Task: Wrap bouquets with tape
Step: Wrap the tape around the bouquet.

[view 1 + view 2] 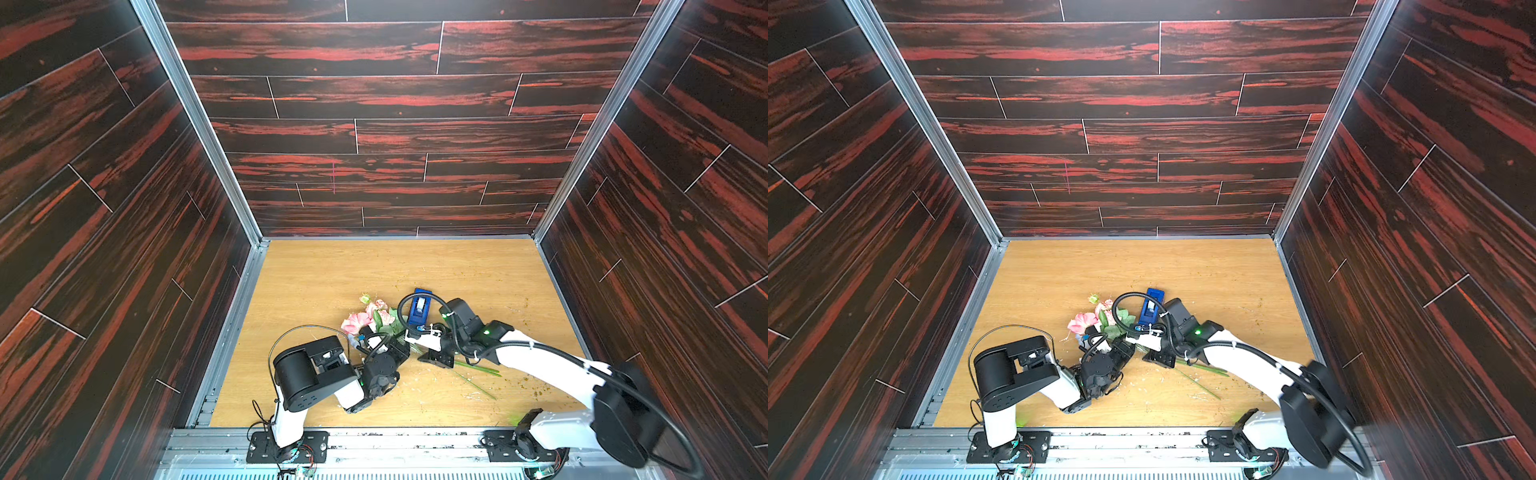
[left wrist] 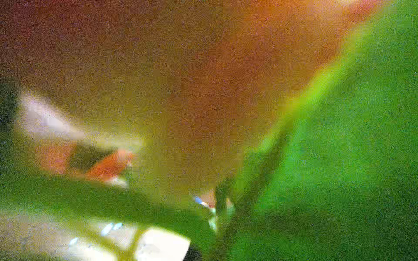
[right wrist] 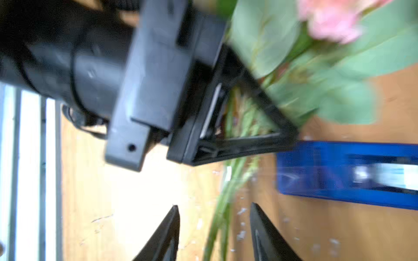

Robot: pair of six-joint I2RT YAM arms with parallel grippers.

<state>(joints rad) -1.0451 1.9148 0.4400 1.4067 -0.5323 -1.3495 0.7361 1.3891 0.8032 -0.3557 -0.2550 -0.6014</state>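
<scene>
Here's the small bunch of pink and white roses with green leaves (image 1: 376, 318), lying on the light wooden tabletop (image 1: 316, 274) just beside the blue rectangular tape dispenser (image 1: 419, 311). The left gripper (image 3: 288, 136) is pinched on the stems by the dispenser's near end. The right gripper (image 3: 214, 209) is spread and straddles those stems farther from the dispenser. Whether it touches them is unclear.

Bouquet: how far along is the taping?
Done: the left claw is shut on the bouquet stems, holding them beside the dispenser. In hand: the right claw hangs open over the stems, holding nothing. Left: pull tape and wind it round the stems; no wrap is clearly visible, though blur hides detail.
</scene>
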